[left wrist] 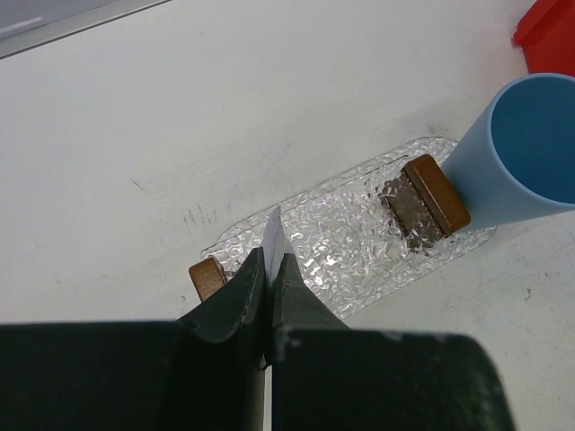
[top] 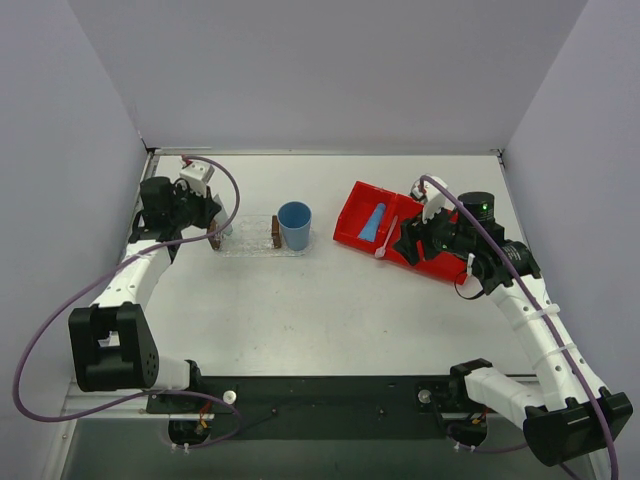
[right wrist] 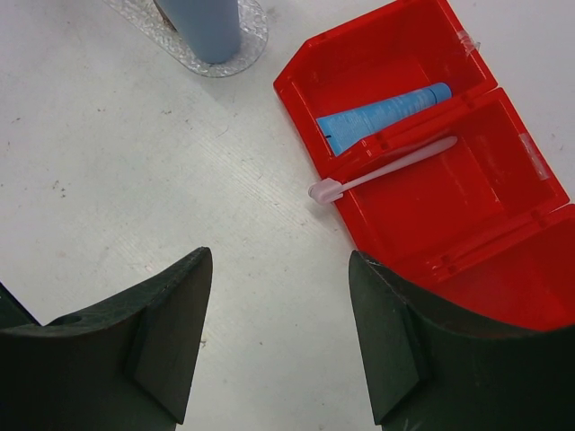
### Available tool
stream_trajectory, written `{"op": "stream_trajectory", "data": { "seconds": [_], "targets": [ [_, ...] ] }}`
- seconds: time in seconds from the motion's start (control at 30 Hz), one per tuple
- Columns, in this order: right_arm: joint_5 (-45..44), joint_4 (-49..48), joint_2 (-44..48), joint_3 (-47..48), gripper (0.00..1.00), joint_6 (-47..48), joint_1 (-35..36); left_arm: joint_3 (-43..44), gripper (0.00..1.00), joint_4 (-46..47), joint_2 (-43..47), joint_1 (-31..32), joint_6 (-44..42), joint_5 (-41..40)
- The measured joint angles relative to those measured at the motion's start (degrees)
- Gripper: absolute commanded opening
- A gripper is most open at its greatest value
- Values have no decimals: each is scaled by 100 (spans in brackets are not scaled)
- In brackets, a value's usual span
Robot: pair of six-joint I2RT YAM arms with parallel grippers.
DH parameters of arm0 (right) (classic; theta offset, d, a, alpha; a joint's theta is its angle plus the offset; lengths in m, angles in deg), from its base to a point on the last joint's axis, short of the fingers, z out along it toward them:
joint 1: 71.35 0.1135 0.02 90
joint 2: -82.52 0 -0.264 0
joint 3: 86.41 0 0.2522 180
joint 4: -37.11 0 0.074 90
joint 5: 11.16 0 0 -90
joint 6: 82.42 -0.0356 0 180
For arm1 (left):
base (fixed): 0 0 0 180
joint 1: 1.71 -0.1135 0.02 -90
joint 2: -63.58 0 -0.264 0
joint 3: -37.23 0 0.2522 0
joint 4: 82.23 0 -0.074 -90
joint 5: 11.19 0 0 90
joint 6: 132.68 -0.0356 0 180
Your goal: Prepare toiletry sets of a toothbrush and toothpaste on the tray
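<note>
My left gripper (top: 217,206) (left wrist: 272,261) is shut on the thin white-grey toothpaste tube (left wrist: 274,235), whose tip pokes out between the fingers above the left end of the clear bumpy tray (top: 250,247) (left wrist: 350,242). The blue toothpaste tube (top: 374,222) (right wrist: 377,117) lies in the far compartment of the red bin (top: 352,215) (right wrist: 467,206). The pinkish-white toothbrush (top: 386,238) (right wrist: 386,168) lies in the bin's middle compartment, its head sticking out over the rim. My right gripper (top: 408,246) (right wrist: 278,260) is open and empty above the table, just short of the toothbrush head.
A blue cup (top: 294,225) (left wrist: 517,153) stands on the tray's right end next to a brown block (left wrist: 435,195). Another brown block (left wrist: 207,277) sits at the tray's left end. Grey walls enclose the white table.
</note>
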Motion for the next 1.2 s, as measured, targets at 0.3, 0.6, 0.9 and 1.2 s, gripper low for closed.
{"op": "stream_trajectory", "data": {
  "seconds": [0.3,0.6,0.9,1.2],
  "targets": [
    [2,0,0,0,57,-2,-7,-42,0,146,-81,0,-17,7],
    [42,0,0,0,57,-4,-11,-48,0,168,-256,0,-52,44],
    [46,-2,0,-9,57,-2,-74,-48,0,177,-428,0,-103,101],
    [59,0,0,-39,57,-2,-81,-48,0,278,-546,0,-164,151]
  ]
}}
